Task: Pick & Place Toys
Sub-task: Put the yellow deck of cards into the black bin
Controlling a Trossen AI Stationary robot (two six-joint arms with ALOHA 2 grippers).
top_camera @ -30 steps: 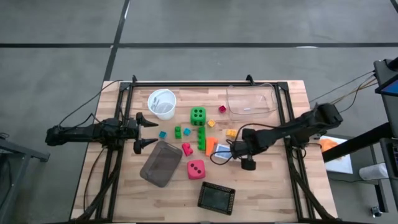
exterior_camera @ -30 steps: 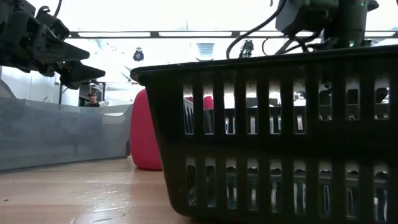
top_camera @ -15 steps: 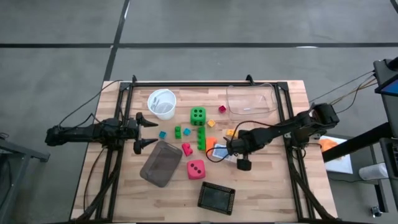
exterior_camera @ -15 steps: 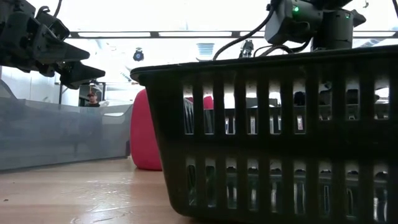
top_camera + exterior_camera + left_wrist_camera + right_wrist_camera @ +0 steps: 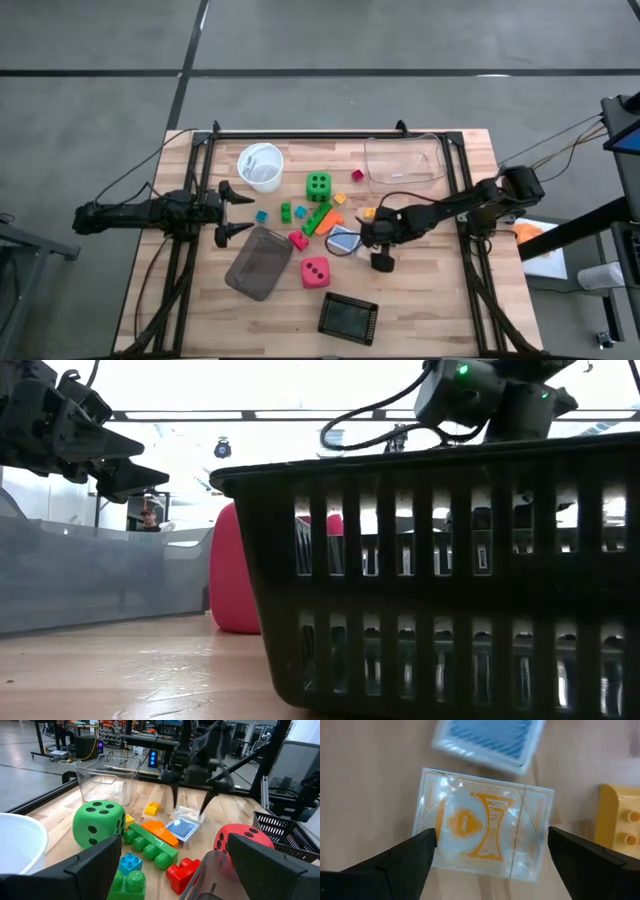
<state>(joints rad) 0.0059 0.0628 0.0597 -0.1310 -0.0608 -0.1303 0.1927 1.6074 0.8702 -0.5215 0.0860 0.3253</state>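
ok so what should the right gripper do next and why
Probably shift off the clear card case toward the yellow brick beside it: the right gripper hangs open over the case, which is no toy, and holds nothing.

A black slatted plastic basket [image 5: 430, 575] fills most of the foreground on the pale wooden worktop [image 5: 130, 670], its dark rim running across the upper right. Behind its left edge the rounded side of a pink-red dice cube [image 5: 232, 575] rests on the wood, and further left lies the translucent wall of a flat grey tray [image 5: 95, 575]. One dark arm's wrist, with a green light, shows above the basket at the upper right [image 5: 480, 395], another dark arm's end reaches in at the upper left [image 5: 65, 430], and a person is small in the far background [image 5: 149, 518].
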